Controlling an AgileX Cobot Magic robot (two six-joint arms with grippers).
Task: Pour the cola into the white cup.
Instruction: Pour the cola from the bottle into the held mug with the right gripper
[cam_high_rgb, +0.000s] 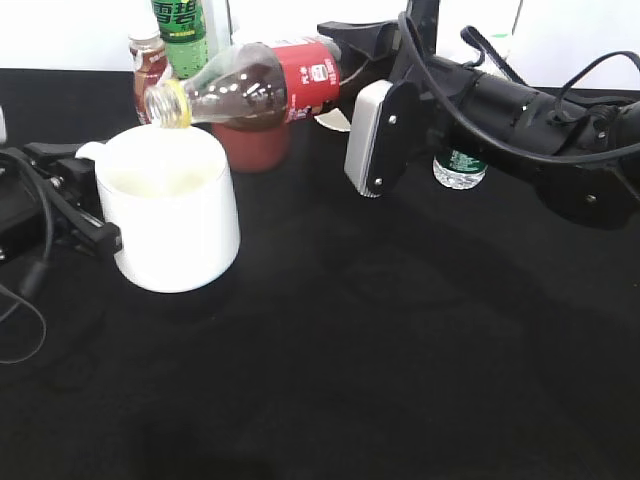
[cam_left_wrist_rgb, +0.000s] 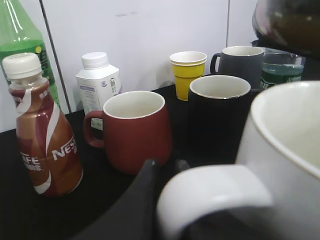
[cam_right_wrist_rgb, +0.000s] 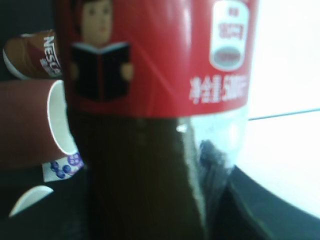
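The white cup is held up over the left of the black table. My left gripper is shut on its loop handle; in the left wrist view the handle fills the space beside the dark fingers. The cola bottle lies almost level, held by my right gripper at its base end. Its open mouth is over the cup's far rim. I see no stream, and the cup's inside looks white. The right wrist view is filled by the cola bottle with its red label.
Behind the cup stand a red mug, a Nescafe bottle, a green bottle, a small white bottle, a yellow cup, a black mug and a grey mug. A water bottle stands behind the right arm.
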